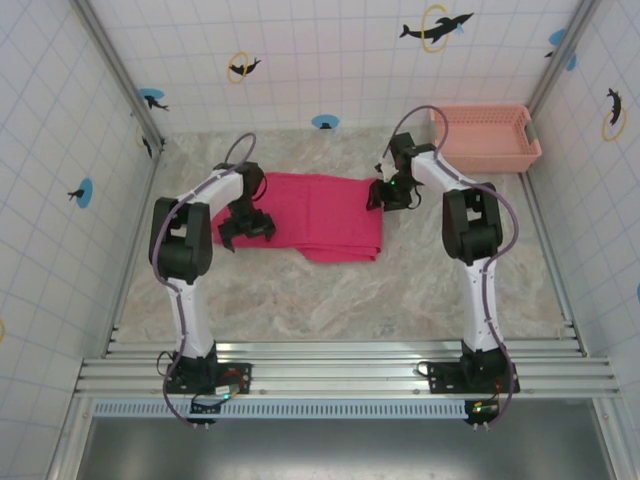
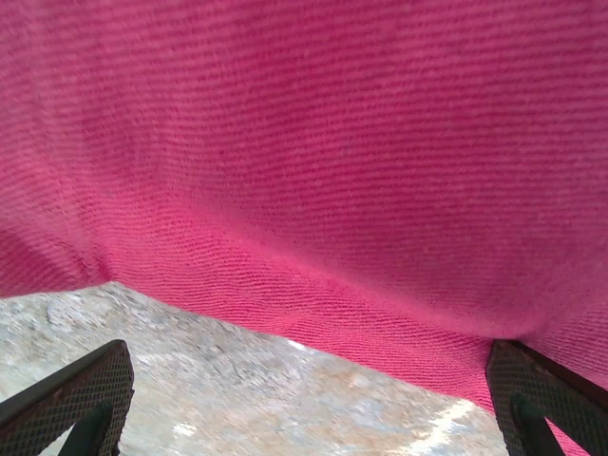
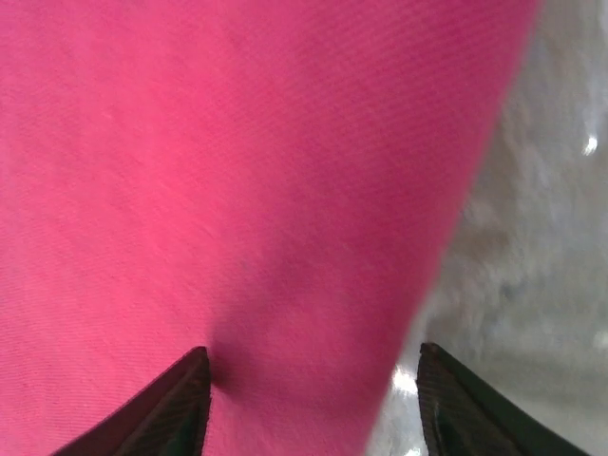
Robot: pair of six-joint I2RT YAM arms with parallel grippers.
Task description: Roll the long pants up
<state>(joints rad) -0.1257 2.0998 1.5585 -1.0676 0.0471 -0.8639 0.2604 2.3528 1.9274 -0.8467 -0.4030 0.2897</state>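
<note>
Mid-surface, between both arms | bright magenta-red soft fabric long pants (image 1: 320, 215) folded flat on grey marbled surface (image 1: 330, 300) | left pincer (image 1: 248, 236) spread wide at cloth's left edge, holding nothing | right pincer (image 1: 378, 196) half-spread astride right edge, gripping nothing | salmon-pink slotted plastic basket (image 1: 480, 150) far right.

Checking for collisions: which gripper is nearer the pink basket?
Right. The right gripper is at the long pants' right end, a little short of the basket; the left gripper is at their left end, farther away.
</note>
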